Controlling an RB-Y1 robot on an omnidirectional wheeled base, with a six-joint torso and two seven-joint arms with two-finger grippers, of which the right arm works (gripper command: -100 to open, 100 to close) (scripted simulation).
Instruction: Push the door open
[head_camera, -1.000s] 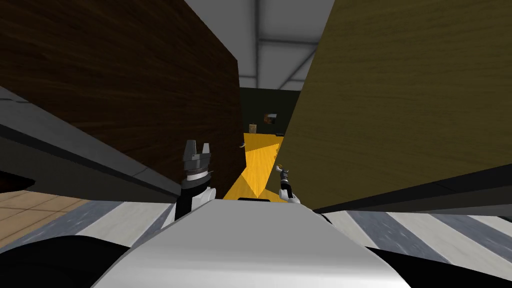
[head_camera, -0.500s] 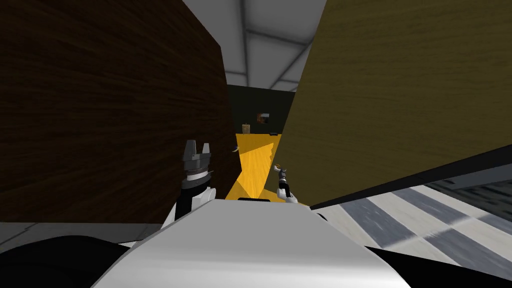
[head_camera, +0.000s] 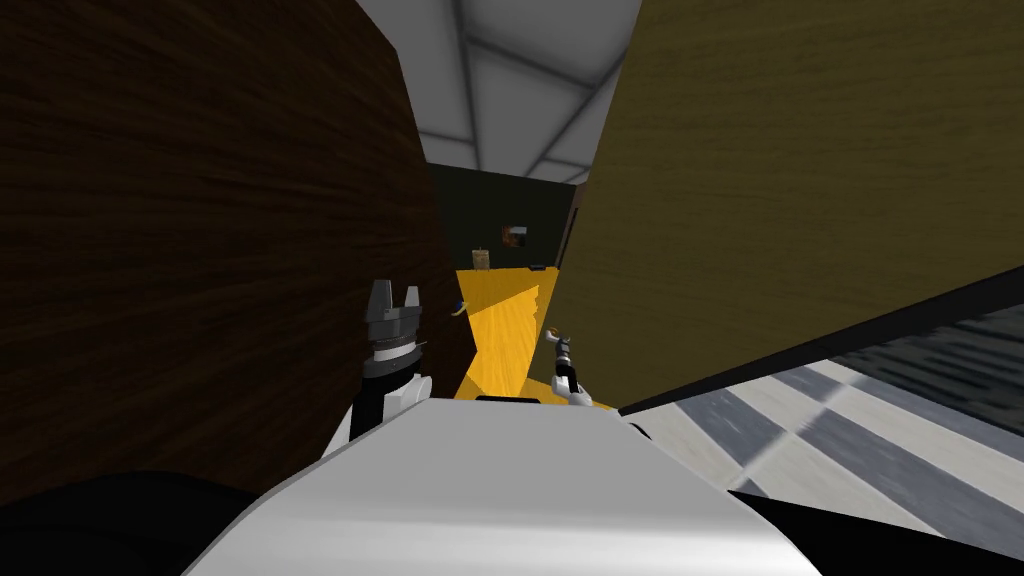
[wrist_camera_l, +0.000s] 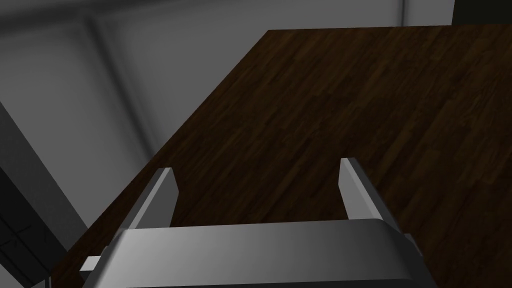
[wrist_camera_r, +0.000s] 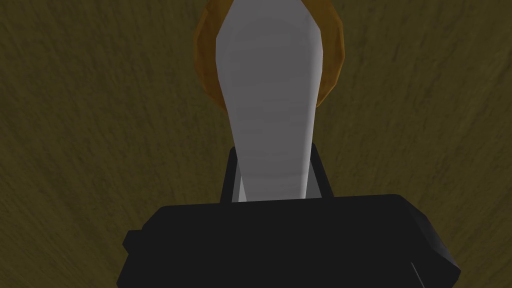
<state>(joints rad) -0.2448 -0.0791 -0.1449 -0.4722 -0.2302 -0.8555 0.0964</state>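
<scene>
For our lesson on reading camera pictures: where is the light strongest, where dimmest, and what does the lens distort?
Head view: the yellow floor beyond the gap is brightest, the brown panel darkest; the wide lens splays upright edges. Left wrist view: the panel is dim. Right wrist view: the olive door is evenly dull.

The left gripper (wrist_camera_l: 258, 168) is held spread before a dark brown wooden panel (wrist_camera_l: 350, 90).
Its two light grey fingers (wrist_camera_l: 159, 196) are seen standing apart, wood grain shown between them; a grey surface (wrist_camera_l: 90, 80) with faint seams is seen beyond the panel's edge.
</scene>
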